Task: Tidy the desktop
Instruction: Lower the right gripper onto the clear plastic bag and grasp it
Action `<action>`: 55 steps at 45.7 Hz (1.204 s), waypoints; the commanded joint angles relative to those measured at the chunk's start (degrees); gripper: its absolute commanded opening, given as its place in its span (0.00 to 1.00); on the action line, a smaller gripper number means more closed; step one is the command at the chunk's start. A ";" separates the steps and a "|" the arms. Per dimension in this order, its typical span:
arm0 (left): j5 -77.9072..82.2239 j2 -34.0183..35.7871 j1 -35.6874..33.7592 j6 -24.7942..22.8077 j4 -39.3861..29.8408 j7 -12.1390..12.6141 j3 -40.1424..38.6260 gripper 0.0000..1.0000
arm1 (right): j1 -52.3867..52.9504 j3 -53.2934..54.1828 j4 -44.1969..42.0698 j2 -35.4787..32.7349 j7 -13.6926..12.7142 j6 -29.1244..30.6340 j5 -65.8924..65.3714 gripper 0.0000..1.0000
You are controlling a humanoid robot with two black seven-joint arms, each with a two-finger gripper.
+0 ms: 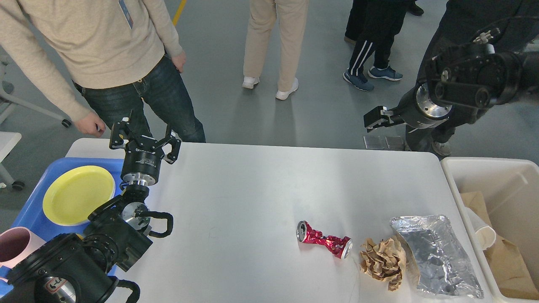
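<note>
The white desktop (pixel 252 189) fills the middle of the head view. On its front right lie a crushed red can (pixel 323 242), a crumpled ball of brown paper (pixel 382 261) and a flattened foil tray (pixel 436 254). My left gripper (pixel 145 135) is open and empty above the desktop's far left corner. My right gripper (pixel 376 119) is raised high over the far right edge, well away from the litter; it is seen side-on and dark, so its jaws cannot be told apart.
A blue tray (pixel 29 212) at the left holds a yellow plate (pixel 78 194) and a pink cup (pixel 14 246). A cream bin (pixel 497 172) at the right holds a paper cup (pixel 482 233) and brown paper bag (pixel 507 263). Several people stand behind the table.
</note>
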 commanded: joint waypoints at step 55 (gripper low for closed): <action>-0.03 0.05 0.00 0.00 0.00 0.00 0.00 0.96 | -28.38 -7.38 -4.06 -9.64 -0.27 -0.70 -5.29 1.00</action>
